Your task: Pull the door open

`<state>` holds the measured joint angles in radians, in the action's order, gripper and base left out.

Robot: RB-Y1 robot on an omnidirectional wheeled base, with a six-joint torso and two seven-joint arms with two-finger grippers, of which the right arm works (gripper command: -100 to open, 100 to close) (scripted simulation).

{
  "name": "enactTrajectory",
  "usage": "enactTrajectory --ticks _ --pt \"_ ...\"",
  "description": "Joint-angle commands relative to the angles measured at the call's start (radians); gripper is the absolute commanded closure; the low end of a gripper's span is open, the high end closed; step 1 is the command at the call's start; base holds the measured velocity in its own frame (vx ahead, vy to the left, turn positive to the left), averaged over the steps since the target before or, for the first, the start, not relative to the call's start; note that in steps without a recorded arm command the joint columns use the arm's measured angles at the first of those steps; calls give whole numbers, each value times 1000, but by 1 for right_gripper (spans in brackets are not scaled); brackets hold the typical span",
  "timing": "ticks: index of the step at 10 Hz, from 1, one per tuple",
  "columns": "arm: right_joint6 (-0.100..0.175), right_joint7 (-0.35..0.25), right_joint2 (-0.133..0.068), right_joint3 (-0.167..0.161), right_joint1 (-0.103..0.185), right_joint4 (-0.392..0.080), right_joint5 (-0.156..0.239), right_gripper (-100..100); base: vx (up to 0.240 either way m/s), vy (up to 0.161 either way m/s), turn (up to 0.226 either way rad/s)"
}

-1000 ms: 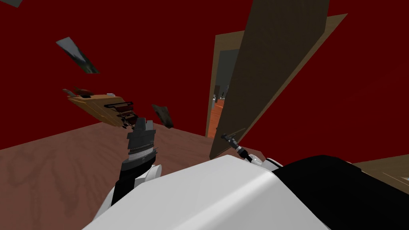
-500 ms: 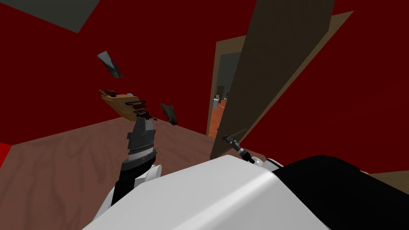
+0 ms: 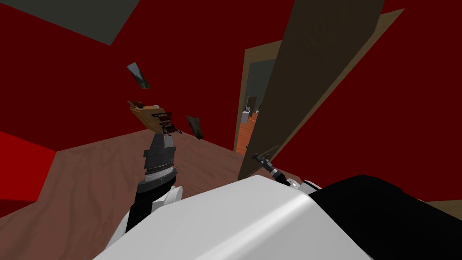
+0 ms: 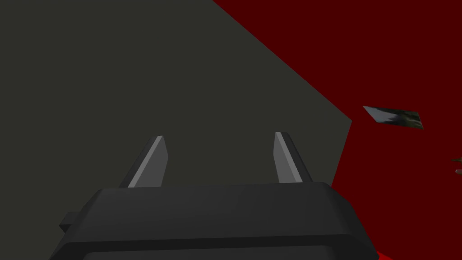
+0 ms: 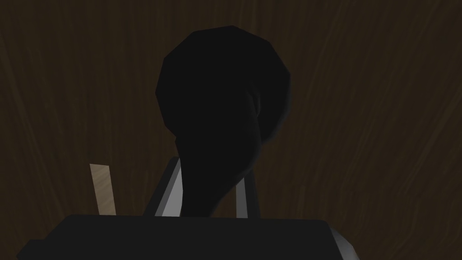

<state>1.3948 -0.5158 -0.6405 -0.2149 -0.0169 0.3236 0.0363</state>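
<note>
A dark brown wooden door stands partly open, swung out from its lighter frame. Its black handle lies between my right gripper's fingers, which press its sides; the dark door panel lies right behind it. In the head view my right gripper sits at the door's lower edge. My left gripper is open with nothing between its fingers, raised in front of my chest.
Through the gap beside the door an orange floor and a further room show. A wooden cabinet stands against the red wall. Brown wood-grain floor spreads to the left.
In the head view the cabinet and wall pictures slid right. The door has swung a little further out, with my right gripper still on the handle.
</note>
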Motion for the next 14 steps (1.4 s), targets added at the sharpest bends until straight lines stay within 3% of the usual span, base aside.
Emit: enactTrajectory --ticks 1,2,4,6,7,8,9,10,12,13,14 --pt "0 0 0 0 0 0 0 100 -58 -35 30" --pt "-25 2 10 9 8 15 -12 100 -129 -44 138" --pt "-25 2 10 9 8 15 -12 100 -99 -47 44" --pt "-73 6 26 27 22 44 -32 100 -181 -80 118" --pt "-73 6 26 27 22 19 -32 100 -147 -72 88" --pt "-102 8 36 38 31 62 -44 100 -156 -78 88" --pt "-123 10 43 46 37 75 -53 100 -206 -99 152" --pt "-123 10 43 46 37 75 -53 100 -144 -66 69" --pt "-180 15 61 67 54 110 -76 100 -201 -95 136" --pt "-180 15 61 67 54 110 -76 100 -160 -82 86" --pt "-214 18 73 79 64 131 -90 100 -138 -87 107"
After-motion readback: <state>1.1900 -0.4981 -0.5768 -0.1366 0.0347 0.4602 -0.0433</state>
